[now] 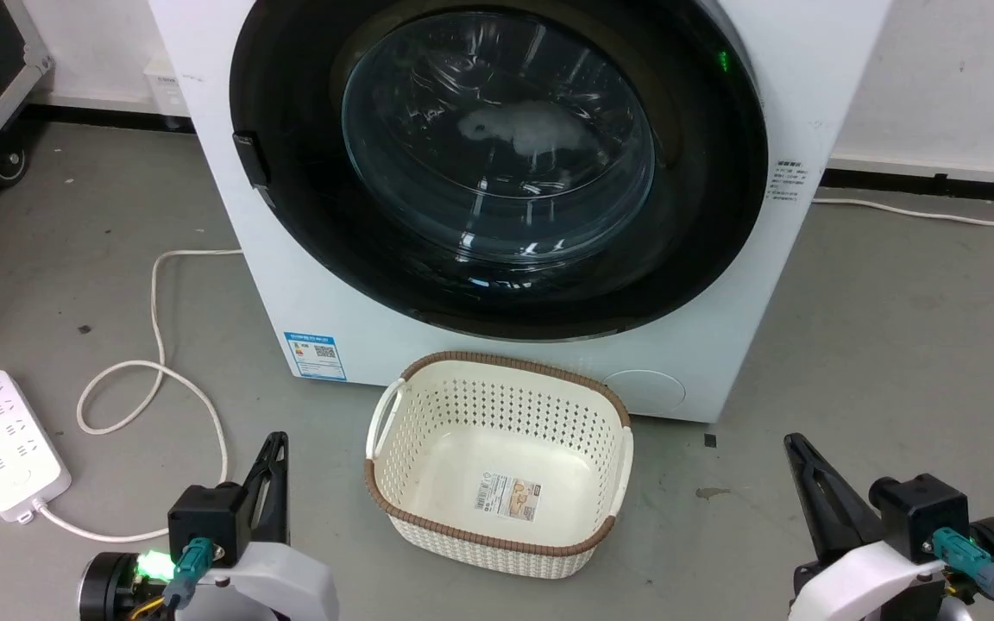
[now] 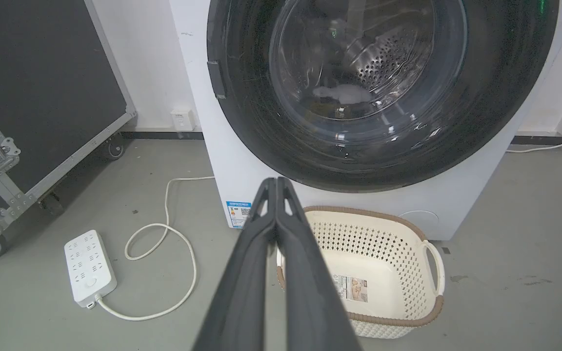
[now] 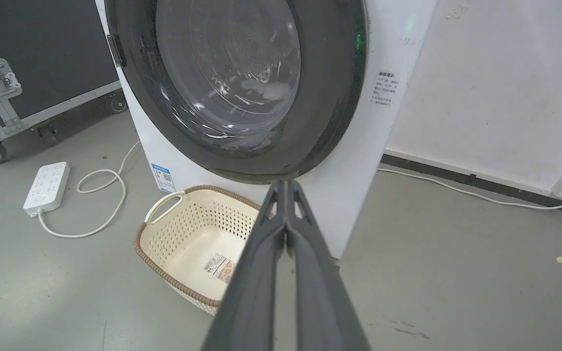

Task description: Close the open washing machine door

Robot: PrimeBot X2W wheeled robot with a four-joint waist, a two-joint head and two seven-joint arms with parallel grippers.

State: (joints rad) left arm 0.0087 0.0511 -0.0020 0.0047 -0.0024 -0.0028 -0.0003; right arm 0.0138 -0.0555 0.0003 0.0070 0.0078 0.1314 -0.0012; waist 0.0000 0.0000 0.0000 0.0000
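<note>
Washing machine door [image 1: 497,164] is seen lying flat against the white front of the washing machine [image 1: 221,216], its broad black rim closed around the bulging glass window. Whether it is latched cannot be told. A small dark handle [image 1: 251,159] is set on the rim's left edge, and a green light [image 1: 724,60] is lit at the upper right of the rim. Through the glass a pale shape [image 1: 519,129] can be made out inside the perforated drum.

The left gripper [image 1: 275,442] is held low at the lower left of the head view, well apart from the door. In the left wrist view its two dark fingers [image 2: 261,253] are pressed together along their length, and nothing is gripped. The right gripper [image 1: 795,444] is held low at the lower right, likewise well apart from the door. Its fingers [image 3: 310,263] are drawn together at the tips in the right wrist view, with nothing between them.

A cream laundry basket [image 1: 506,401] with a brown woven rim is placed on the grey floor [image 1: 894,345] just in front of the machine, between the two grippers. A printed label [image 1: 506,498] is stuck to its bottom. To the left, a white power strip [image 1: 1,444] is laid on the floor, with its white cable [image 1: 156,345] looped towards the machine. A black wheeled flight case [image 2: 42,97] is parked beside the machine at the wall.
</note>
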